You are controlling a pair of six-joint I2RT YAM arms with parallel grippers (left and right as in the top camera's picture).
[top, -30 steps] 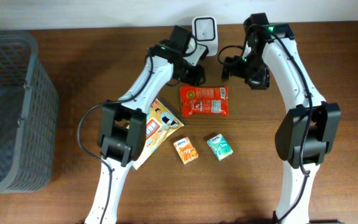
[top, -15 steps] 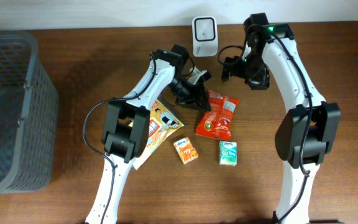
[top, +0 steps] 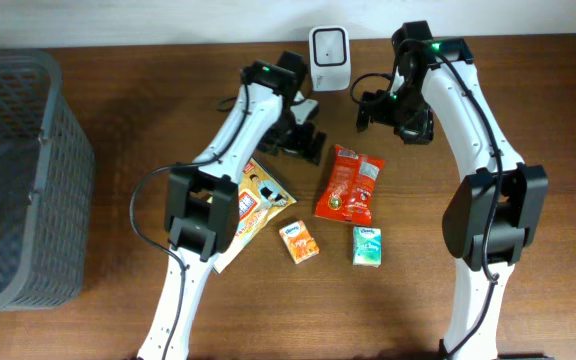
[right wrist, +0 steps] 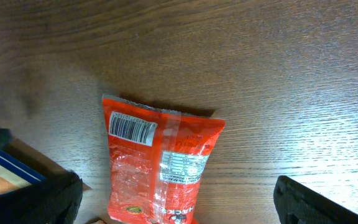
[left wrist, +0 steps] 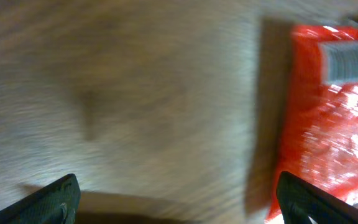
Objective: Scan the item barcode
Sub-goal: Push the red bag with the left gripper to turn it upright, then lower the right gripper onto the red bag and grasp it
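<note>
A red snack packet [top: 350, 185] lies flat on the wooden table, lengthwise toward me. Its white barcode label [right wrist: 131, 127] faces up at the far end of the packet [right wrist: 160, 165]. The white scanner [top: 328, 45] stands at the table's back edge. My left gripper [top: 303, 140] hovers just left of the packet's far end, open and empty. Its view is blurred, with the packet [left wrist: 334, 112] at the right by its right fingertip [left wrist: 303, 199]. My right gripper [top: 393, 110] hangs open above and right of the packet, holding nothing [right wrist: 176, 202].
A yellow snack package [top: 253, 205] lies partly under the left arm. An orange tissue pack [top: 299, 243] and a green tissue pack [top: 367, 246] sit nearer the front. A grey mesh basket [top: 18, 180] stands at the far left.
The left gripper turned the red packet, let go of it, opened wide and drew back from it. The green pack shifted slightly. The right arm stayed still.
</note>
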